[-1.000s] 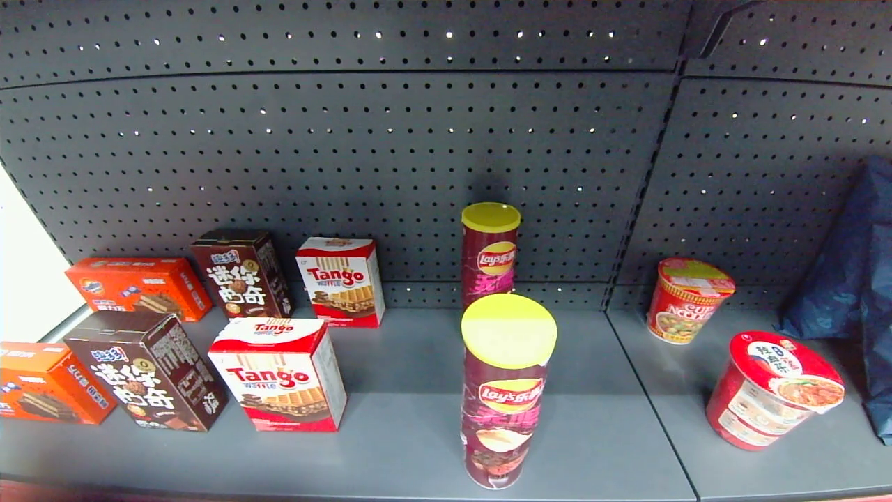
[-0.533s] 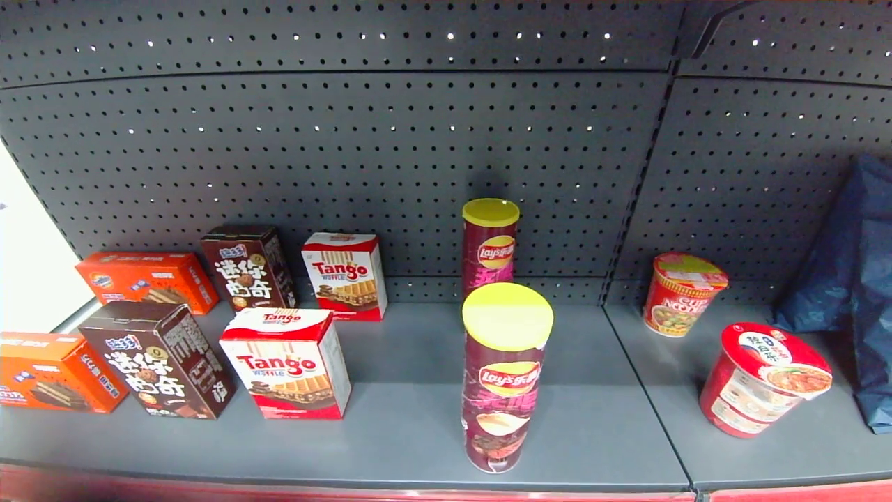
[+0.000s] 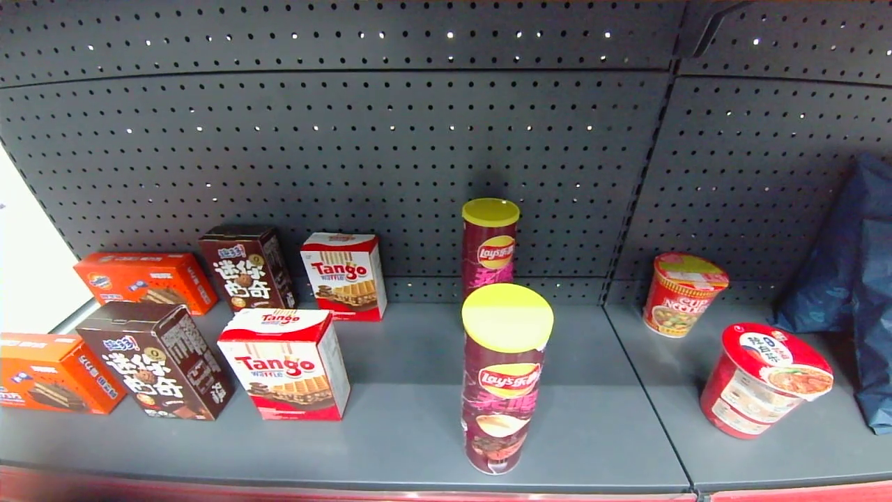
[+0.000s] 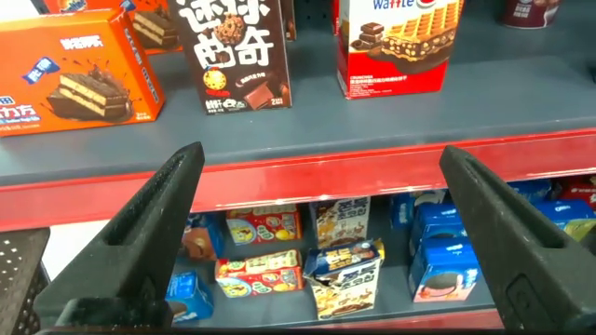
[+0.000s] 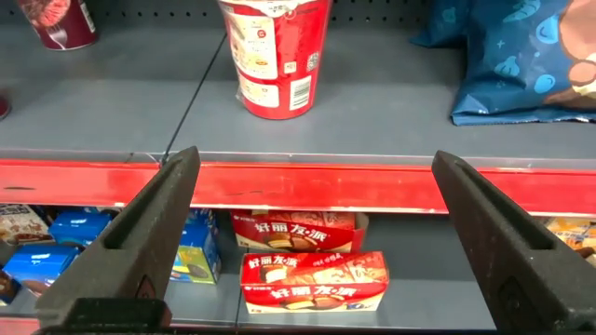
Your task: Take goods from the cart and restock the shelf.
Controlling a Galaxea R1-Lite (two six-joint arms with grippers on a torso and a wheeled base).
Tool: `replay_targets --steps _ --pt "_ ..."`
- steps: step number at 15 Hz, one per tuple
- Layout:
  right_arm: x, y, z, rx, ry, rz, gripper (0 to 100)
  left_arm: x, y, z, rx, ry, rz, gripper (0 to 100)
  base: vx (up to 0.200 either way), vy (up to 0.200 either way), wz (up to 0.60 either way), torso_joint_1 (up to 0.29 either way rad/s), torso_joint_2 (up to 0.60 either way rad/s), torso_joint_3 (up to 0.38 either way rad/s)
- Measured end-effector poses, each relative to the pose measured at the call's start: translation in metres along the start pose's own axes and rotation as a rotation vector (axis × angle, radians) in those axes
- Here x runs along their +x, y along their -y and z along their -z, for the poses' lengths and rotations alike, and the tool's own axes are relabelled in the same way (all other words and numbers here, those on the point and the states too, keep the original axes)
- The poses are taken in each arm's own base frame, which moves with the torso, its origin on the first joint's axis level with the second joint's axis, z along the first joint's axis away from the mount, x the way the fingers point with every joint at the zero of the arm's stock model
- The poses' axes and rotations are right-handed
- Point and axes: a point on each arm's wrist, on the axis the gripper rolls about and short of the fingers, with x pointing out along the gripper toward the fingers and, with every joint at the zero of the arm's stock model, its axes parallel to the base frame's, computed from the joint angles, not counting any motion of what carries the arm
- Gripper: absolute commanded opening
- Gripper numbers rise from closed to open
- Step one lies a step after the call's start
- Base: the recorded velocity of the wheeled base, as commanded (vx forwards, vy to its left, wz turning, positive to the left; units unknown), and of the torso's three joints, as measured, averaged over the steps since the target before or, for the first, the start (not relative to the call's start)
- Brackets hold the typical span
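**Step in hand (judged):** between items, at the fetch stage. The left hand [image 4: 321, 158] and right hand [image 5: 317, 158] both hang released and empty, just before the red lip [image 4: 372, 166] of the shelf [image 3: 418, 418].

**Stock on the shelf:**
- front can [image 3: 503, 390] at 6 o'clock
- rear can [image 3: 490, 244] at 12 o'clock, behind the front can
- boxes [image 3: 157, 362] at 9 o'clock
- cups [image 3: 763, 380] at 3 o'clock
- bag [image 3: 854, 279] beyond the cups

**Next move:** it calls for turning to the cart, gripping one item and setting it in the bare run between the boxes and the cans.

**Obstructions:** the front can stands tall near the lip and is liable to topple if brushed. The lip itself must be cleared on entry.
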Motion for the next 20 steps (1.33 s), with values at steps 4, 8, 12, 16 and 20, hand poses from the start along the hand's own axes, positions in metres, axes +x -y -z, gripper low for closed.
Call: replay_targets --steps 4,8,12,16,20 --pt "0.0000 0.0000 0.0000 0.000 0.000 0.000 100 0.0000 0.0000 0.0000 0.000 0.000 0.000 100 0.000 0.000 0.00 0.000 0.00 0.000" --pt "0.0000 0.0000 0.0000 0.000 0.000 0.000 100 0.0000 -0.0002 0.0000 0.002 0.000 -0.011 100 0.000 -0.050 0.00 -0.001 0.00 0.001" --pt "0.0000 0.0000 0.0000 0.000 0.000 0.000 100 0.0000 -0.0002 0.0000 -0.001 0.000 -0.008 100 0.000 0.000 0.00 0.000 0.00 0.000" --pt "0.0000 0.0000 0.0000 0.000 0.000 0.000 100 0.0000 -0.0002 0.0000 0.000 -0.001 -0.010 100 0.000 0.000 0.00 0.000 0.00 0.000" --pt "0.0000 0.0000 0.0000 0.000 0.000 0.001 100 0.0000 -0.0002 0.0000 -0.001 -0.001 -0.011 100 0.000 0.000 0.00 0.000 0.00 0.000"
